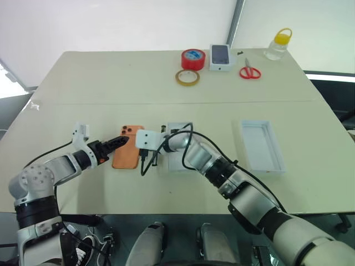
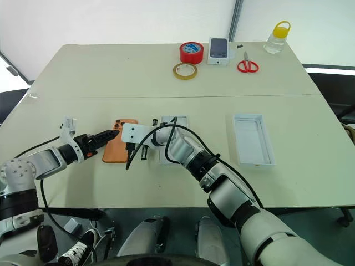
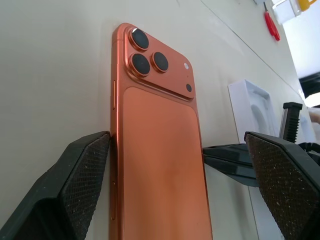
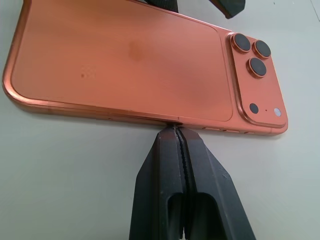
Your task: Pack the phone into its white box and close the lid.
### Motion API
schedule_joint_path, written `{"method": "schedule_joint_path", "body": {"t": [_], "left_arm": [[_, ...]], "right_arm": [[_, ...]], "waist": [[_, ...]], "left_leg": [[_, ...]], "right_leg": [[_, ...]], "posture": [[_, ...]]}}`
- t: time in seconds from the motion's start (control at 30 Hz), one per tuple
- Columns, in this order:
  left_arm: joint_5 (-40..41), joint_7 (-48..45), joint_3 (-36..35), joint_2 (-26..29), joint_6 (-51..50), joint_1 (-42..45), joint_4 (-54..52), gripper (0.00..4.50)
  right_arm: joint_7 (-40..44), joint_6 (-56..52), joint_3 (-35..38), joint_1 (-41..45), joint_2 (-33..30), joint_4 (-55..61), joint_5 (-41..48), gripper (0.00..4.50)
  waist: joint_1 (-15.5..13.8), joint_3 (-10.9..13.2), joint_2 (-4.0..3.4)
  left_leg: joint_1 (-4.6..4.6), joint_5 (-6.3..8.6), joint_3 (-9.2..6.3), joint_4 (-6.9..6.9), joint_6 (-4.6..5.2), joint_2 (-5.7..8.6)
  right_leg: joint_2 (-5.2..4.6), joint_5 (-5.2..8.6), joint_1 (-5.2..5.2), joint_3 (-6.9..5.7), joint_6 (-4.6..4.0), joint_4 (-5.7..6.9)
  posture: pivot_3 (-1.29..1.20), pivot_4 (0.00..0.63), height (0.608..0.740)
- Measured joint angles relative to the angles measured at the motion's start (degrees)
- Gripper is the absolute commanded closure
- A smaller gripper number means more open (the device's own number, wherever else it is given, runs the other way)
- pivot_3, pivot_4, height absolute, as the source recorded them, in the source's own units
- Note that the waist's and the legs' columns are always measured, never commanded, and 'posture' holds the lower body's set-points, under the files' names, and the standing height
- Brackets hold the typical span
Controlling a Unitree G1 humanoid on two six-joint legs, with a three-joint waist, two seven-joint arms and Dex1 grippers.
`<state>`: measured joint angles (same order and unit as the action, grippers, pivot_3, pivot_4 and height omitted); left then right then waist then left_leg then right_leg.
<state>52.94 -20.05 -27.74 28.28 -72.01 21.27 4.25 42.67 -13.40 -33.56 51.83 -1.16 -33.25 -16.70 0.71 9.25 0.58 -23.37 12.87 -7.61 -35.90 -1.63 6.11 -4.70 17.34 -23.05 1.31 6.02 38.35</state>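
I see my left gripper spread wide around the flat orange-backed smartphone on the beige table, my right gripper pinched closed, empty, against its edge.

Both claws flank phone on table.

Beige table, white wall behind

Far edge of table: red tape roll, clear tape ring just in front of it, small phone-print box, red scissors, yellow-capped jar at the corner.
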Motion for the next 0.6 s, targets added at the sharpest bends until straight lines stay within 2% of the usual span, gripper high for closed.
{"method": "schedule_joint_path", "body": {"t": [0.17, 0.4, 0.6], "left_arm": [[-1.52, 2.05, 0.59, -0.46, -2.53, 1.17, -2.19, 0.00], [-1.23, 5.22, 1.56, -4.40, -9.36, 4.57, -4.69, 0.00], [-1.29, 5.58, 0.34, -5.61, -9.77, 4.70, -4.55, 0.00]], "right_arm": [[-0.02, -0.01, 0.46, -0.07, -0.01, -0.03, -0.20, 4.46], [-0.42, 0.16, 0.46, -0.28, 0.30, -0.04, -0.51, 4.46], [-0.65, 0.39, 0.45, -0.30, 0.29, -0.08, -0.55, 4.46]], "waist": [[0.03, 0.00, 0.00], [0.38, -0.01, 0.02], [0.40, -0.01, 0.02]], "left_leg": [[0.00, 0.00, 0.00, 0.00, 0.00, 0.00], [0.00, -0.01, -0.01, 0.00, -0.01, -0.01], [0.00, -0.01, -0.01, 0.00, -0.02, -0.01]], "right_leg": [[0.00, 0.00, 0.00, 0.00, 0.00, 0.00], [0.02, 0.00, -0.01, 0.00, 0.01, 0.01], [0.02, 0.00, -0.01, 0.00, 0.01, 0.00]], "posture": [[0.00, 0.150, 0.740], [0.00, 0.150, 0.740], [0.00, 0.150, 0.740]]}}
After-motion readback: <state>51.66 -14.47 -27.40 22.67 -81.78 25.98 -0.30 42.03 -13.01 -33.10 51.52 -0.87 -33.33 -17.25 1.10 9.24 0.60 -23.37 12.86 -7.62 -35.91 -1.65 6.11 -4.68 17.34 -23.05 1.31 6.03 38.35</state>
